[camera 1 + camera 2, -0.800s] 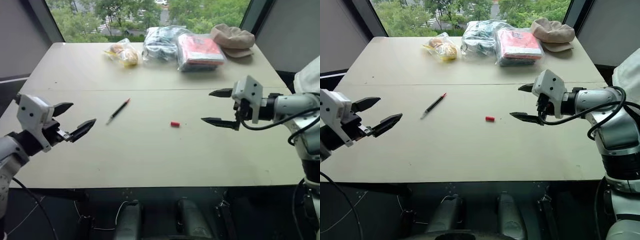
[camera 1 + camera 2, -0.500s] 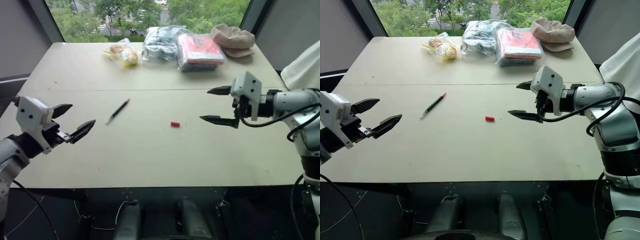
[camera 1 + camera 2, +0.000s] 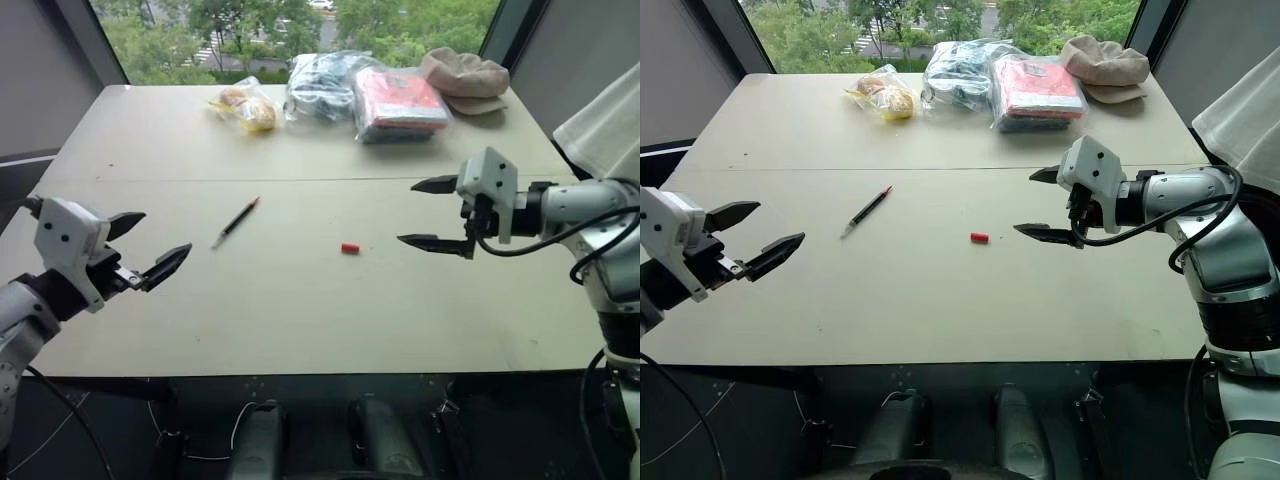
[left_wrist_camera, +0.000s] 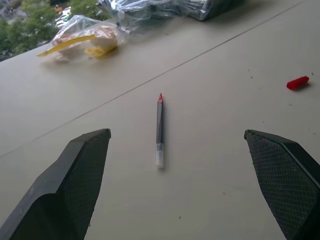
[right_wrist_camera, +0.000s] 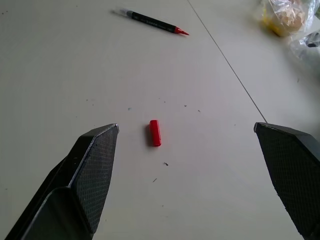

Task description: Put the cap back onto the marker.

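Marker (image 3: 236, 221) and cap (image 3: 350, 248) lie untouched; left gripper (image 3: 150, 247) and right gripper (image 3: 432, 213) gape wide, empty.

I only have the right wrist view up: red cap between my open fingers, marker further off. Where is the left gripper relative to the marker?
Observer: The left gripper hangs open over the near left part of the table, short of the marker, touching nothing.
Operator: Is anything on the far side that my view cuts off?
Observer: Past the yellow snack bag lie two more clear bags, one with dark contents and one with a red packet, then a tan cap at the far right corner.
Operator: Anyone nearby?
Observer: A white sleeve shows at the right edge, behind the right gripper.
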Robot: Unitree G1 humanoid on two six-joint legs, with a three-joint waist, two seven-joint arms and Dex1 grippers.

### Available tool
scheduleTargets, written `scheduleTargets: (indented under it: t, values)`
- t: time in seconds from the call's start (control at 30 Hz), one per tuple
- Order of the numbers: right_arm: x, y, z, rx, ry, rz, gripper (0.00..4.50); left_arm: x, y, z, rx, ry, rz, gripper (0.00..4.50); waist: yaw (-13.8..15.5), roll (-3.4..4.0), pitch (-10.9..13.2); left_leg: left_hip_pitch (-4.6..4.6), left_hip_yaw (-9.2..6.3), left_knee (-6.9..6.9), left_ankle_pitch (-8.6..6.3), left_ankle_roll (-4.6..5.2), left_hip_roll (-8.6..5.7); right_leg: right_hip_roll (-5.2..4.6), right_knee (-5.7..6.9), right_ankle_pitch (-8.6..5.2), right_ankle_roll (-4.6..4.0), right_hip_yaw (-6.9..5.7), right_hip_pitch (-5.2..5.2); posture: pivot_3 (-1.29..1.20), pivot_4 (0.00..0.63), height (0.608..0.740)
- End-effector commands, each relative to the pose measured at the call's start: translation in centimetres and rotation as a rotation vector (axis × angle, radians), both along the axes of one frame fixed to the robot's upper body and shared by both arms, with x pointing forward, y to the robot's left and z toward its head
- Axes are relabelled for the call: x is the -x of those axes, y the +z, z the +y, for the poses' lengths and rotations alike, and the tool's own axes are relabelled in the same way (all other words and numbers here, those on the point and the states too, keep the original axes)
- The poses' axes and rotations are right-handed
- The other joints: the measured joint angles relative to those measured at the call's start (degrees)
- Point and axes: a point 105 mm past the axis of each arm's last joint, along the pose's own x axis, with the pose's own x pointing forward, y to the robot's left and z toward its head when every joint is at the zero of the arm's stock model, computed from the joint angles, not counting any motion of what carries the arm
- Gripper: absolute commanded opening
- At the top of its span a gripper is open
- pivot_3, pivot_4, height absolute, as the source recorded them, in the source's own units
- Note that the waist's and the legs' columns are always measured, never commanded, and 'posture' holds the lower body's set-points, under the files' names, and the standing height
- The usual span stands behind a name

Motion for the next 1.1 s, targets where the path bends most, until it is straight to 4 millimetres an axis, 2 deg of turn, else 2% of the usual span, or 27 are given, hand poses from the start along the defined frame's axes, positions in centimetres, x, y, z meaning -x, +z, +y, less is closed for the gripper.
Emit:
scheduleTargets:
  t: [0.03, 0.2, 0.33, 0.5, 0.7, 0.83, 1.1]
  values:
    - [0.1, 1.2, 0.1, -0.006, 0.008, -0.052, 4.48, 0.1, 0.8, -0.4, -0.022, -0.005, -0.05, 4.5, 0.0, 0.0, 0.0, 0.0, 0.0, 0.0, 0.0, 0.0, 0.0, 0.0, 0.0, 0.0, 0.0, 0.0, 0.0, 0.0, 0.15, 0.74]
    - [0.3, 1.0, 0.3, -0.018, 0.003, -0.048, 4.48, -0.7, 0.2, 0.0, -0.013, 0.035, -0.05, 4.5, 0.0, 0.0, 0.0, 0.0, -0.01, 0.0, 0.0, 0.0, 0.0, 0.0, 0.0, 0.01, 0.01, 0.0, 0.0, 0.0, 0.15, 0.74]
    - [0.5, 0.7, 0.5, -0.03, -0.014, -0.052, 4.48, -2.8, -0.7, 1.5, 0.024, 0.14, -0.062, 4.5, 0.2, 0.0, 0.0, 0.0, -0.02, 0.0, 0.0, 0.0, -0.01, 0.0, 0.02, 0.02, 0.02, -0.01, 0.0, 0.0, 0.15, 0.74]
    - [0.5, 0.7, 1.0, -0.083, -0.056, -0.097, 4.48, -5.5, -2.5, 2.7, 0.021, 0.17, -0.027, 4.5, 0.1, -0.01, 0.0, -0.01, -0.02, 0.0, 0.0, 0.0, -0.01, 0.02, 0.01, 0.03, 0.04, -0.02, 0.0, 0.0, 0.15, 0.74]
    - [1.1, 0.3, 2.3, -0.167, -0.092, -0.115, 4.48, -8.4, -4.4, 2.3, 0.006, 0.093, 0.003, 4.5, 0.1, -0.01, 0.0, -0.04, -0.02, 0.0, 0.0, 0.0, -0.01, 0.02, 0.01, 0.03, 0.05, -0.03, -0.03, 0.0, 0.15, 0.74]
    - [1.7, -0.4, 2.9, -0.189, -0.109, -0.116, 4.48, -10.6, -4.8, 0.1, 0.077, -0.032, 0.016, 4.5, 0.4, -0.02, 0.0, -0.1, -0.04, 0.0, 0.0, 0.0, -0.03, -0.01, 0.0, 0.04, 0.06, -0.09, -0.03, 0.0, 0.15, 0.74]
    - [2.2, -0.5, 4.1, -0.235, -0.13, -0.135, 4.48, -12.6, -7.1, 1.5, 0.109, -0.026, 0.096, 4.5, -0.2, -0.04, 0.0, -0.1, -0.06, -0.01, 0.0, 0.0, -0.02, 0.04, 0.06, 0.05, 0.07, -0.1, -0.11, 0.0, 0.15, 0.74]
